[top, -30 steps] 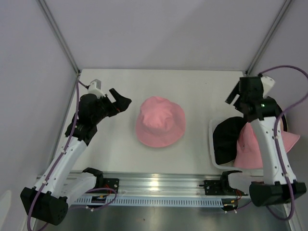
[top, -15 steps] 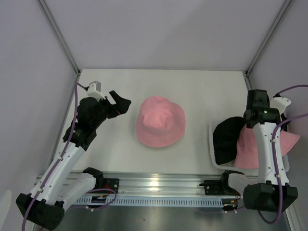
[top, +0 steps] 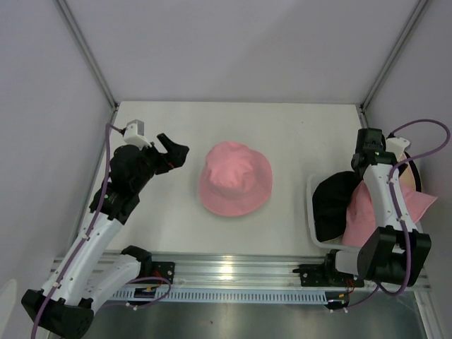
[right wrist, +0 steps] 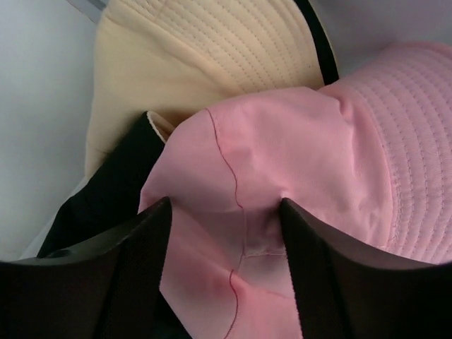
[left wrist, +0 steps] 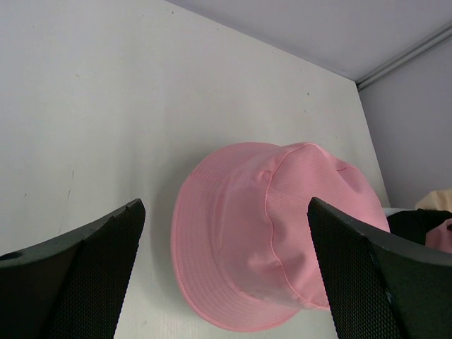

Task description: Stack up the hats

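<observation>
Pink, soft and floppy-brimmed, one fabric bucket hat [top: 235, 179] lies crown up near the middle of the white desk [top: 282, 134], apart from everything else. The left tool [top: 173, 152] hangs just to the left of it, released, its two dark fingers spread wide and aimed at the hat. At the desk's right edge a white mesh tray [top: 311, 212] holds a pile: a black fabric bucket hat [top: 328, 205] on the left, a second pink bucket hat [top: 360, 219] lying over it, and a beige bucket hat [right wrist: 198, 56] behind them. The right tool [right wrist: 224, 212] points down over this pile, fingers parted on either side of a fold of the second pink hat; whether they touch it cannot be told.
</observation>
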You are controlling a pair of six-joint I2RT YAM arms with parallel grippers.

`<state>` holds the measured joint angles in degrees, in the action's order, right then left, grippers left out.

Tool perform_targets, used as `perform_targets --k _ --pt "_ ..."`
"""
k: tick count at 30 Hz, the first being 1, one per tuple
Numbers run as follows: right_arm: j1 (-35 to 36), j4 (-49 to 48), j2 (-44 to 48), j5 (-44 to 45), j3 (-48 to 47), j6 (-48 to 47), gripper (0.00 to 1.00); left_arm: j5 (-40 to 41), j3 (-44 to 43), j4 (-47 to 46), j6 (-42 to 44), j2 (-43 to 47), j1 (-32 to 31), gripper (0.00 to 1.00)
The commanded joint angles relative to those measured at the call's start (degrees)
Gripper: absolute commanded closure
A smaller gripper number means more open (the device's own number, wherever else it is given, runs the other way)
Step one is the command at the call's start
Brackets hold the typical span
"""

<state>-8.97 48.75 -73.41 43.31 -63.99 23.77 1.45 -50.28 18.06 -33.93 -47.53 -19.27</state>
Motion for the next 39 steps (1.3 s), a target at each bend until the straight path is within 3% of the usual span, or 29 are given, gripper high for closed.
perform_targets --k 1,2,4,5,9,13,18,20,21,25,31,39 --pt "-0.3 -1.0 -0.9 2.9 0.2 0.6 0.36 1.5 -0.8 0.0 1.4 0.7 -0.2 0.0" --pt "-0.3 -0.6 -0.6 3.2 -0.2 0.5 0.57 1.5 -0.9 0.1 1.5 0.7 -0.3 0.01" --pt "-0.3 0.5 0.8 3.8 -1.0 0.9 0.8 1.7 -1.1 0.1 1.5 0.6 -0.3 0.01" --pt "-0.3 1.5 1.5 3.8 -1.7 0.8 0.99 1.7 -1.1 0.2 1.5 0.6 -0.3 0.0" --pt "-0.3 3.5 6.2 0.1 -8.6 -1.4 1.0 1.9 -1.2 0.3 1.5 0.4 -0.3 0.0" --pt "2.1 3.9 11.2 -11.5 -19.5 -2.9 1.0 1.2 -1.6 -0.4 1.6 0.1 -0.2 0.01" --pt "14.2 0.4 11.0 -20.1 -32.2 -3.3 1.0 -0.6 -2.0 -1.4 1.5 -1.2 -0.2 0.0" --pt "17.0 -7.0 11.6 -25.4 -32.6 -2.5 1.0 -1.0 -2.4 -1.4 1.5 -1.6 0.0 0.0" --pt "18.4 -10.0 12.0 -33.5 -31.9 -0.8 1.0 -1.0 -2.5 -1.4 1.5 -1.9 0.1 0.0" --pt "22.1 -28.9 10.5 -49.5 -25.8 8.4 1.0 -0.4 -1.8 -2.2 1.9 -1.6 0.5 0.01" --pt "35.1 -37.1 3.2 -52.1 -29.0 9.3 1.0 2.0 -2.3 -1.3 1.9 -2.0 0.7 0.0" --pt "38.8 -42.7 -1.6 -65.1 -28.9 16.5 1.0 6.2 -1.4 0.9 0.1 0.4 3.0 0.0"
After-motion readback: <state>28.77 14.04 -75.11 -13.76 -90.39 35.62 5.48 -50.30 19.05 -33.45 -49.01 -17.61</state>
